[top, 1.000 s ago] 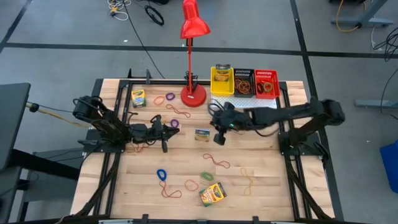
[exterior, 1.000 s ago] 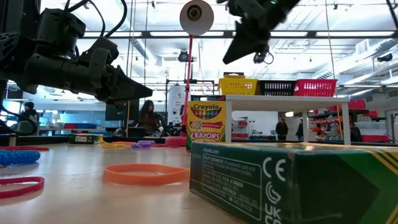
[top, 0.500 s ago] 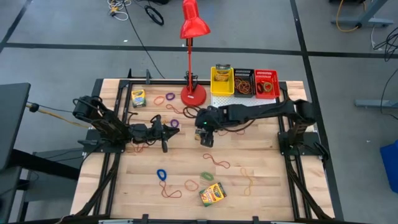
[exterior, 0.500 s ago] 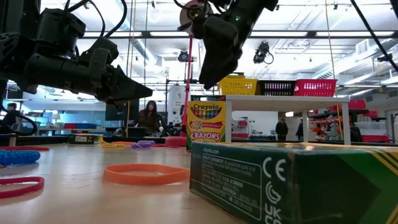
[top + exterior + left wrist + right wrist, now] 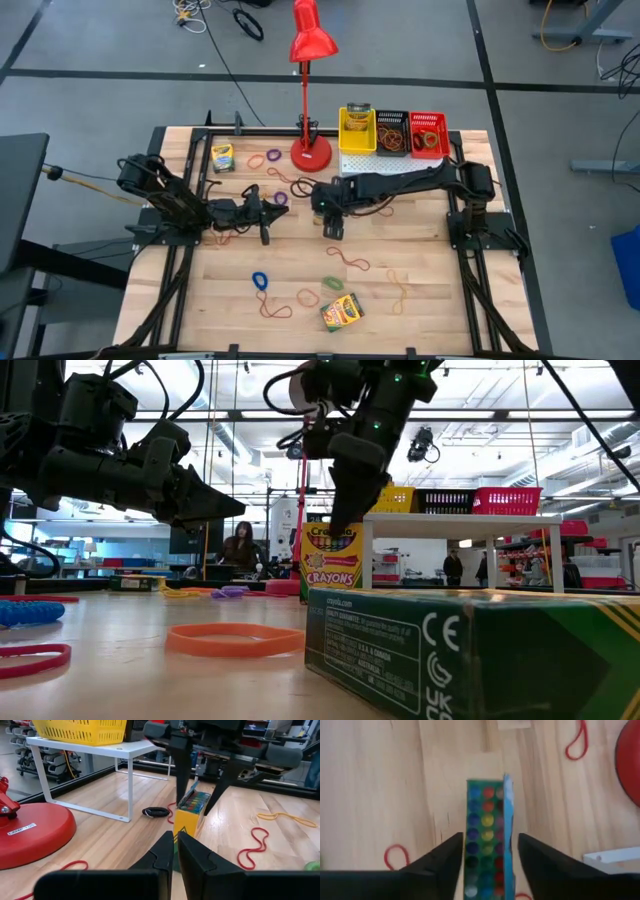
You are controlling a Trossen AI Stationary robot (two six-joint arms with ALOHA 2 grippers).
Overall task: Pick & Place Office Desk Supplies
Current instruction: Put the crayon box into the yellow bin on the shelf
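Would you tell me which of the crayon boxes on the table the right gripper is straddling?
The crayon box at the table's middle, with the open right gripper over it. The other boxes lie apart: one near the far left corner, one near the front edge.

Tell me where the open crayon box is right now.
High view: table centre, the open crayon box stands between the right end effector fingers, just front of the red lamp base.
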